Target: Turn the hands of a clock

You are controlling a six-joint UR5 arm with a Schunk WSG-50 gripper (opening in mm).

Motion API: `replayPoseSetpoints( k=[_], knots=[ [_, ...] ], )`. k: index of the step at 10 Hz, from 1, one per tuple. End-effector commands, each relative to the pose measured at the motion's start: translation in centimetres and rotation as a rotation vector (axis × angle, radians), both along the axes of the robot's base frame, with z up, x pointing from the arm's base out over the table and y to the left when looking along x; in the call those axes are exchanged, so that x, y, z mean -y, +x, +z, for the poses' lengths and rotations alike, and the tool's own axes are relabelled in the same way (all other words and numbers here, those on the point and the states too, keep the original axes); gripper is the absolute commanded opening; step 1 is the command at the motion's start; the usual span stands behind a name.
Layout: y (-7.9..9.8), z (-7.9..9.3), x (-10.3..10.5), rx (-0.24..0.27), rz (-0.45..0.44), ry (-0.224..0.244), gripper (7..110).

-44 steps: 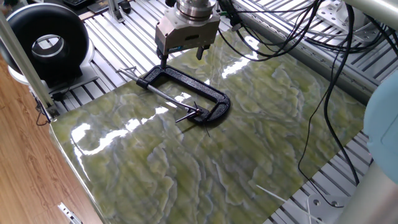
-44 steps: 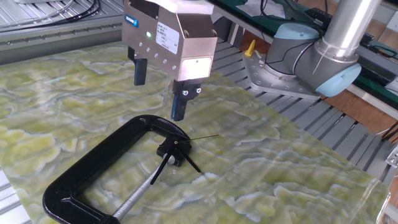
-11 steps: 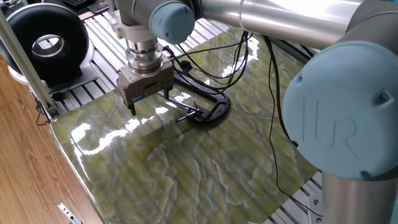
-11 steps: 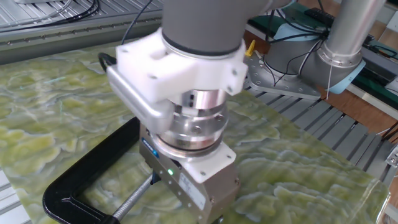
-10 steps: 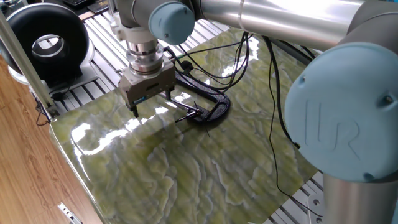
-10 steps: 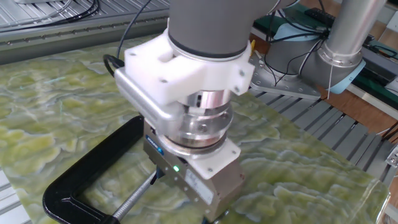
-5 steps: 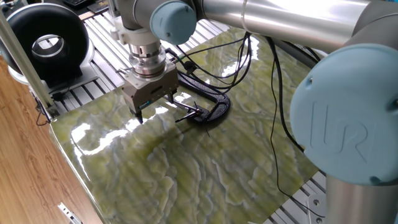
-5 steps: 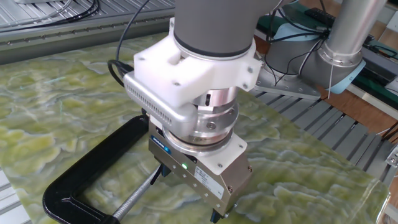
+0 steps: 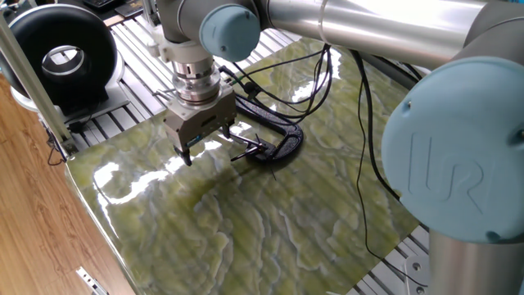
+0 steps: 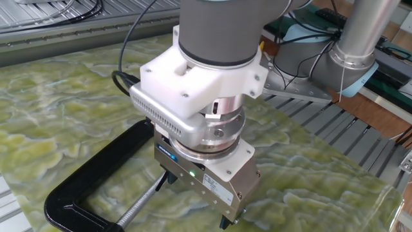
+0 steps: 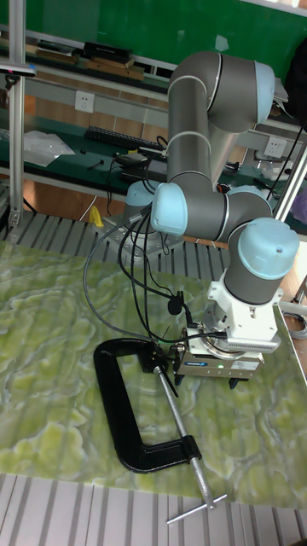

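The tool (image 9: 208, 147) has come a long way from where it hung a few seconds back, beyond the far end of the black C-clamp (image 9: 282, 131); it now sits low over the green marbled bench (image 9: 270, 229), on the near side of the clamp, and in the last half second it has crept a touch closer to the clamp's jaw. Its two dark fingers (image 9: 187, 155) stand apart with nothing between them, so it is released. The hands (image 9: 246, 151) lie where they were, pinned at the clamp's jaw on the end of the steel screw rod (image 11: 177, 416), just beside the tool and not touched by it. From the other side the arm's white wrist (image 10: 193, 90) now fills the picture and hides the hands, which showed plainly there before.
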State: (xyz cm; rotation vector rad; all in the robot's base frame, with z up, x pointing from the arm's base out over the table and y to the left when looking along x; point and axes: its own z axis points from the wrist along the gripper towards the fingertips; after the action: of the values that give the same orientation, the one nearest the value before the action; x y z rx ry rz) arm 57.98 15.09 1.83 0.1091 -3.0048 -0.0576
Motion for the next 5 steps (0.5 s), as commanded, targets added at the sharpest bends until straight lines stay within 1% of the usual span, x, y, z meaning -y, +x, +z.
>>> replayPoseSetpoints(
  k=[1, 5],
  knots=[
    [-0.12, -0.17, -0.44, -0.004, -0.002, 0.019, 7],
    [-0.1, -0.45, -0.15, -0.004, -0.002, 0.006, 7]
  ],
)
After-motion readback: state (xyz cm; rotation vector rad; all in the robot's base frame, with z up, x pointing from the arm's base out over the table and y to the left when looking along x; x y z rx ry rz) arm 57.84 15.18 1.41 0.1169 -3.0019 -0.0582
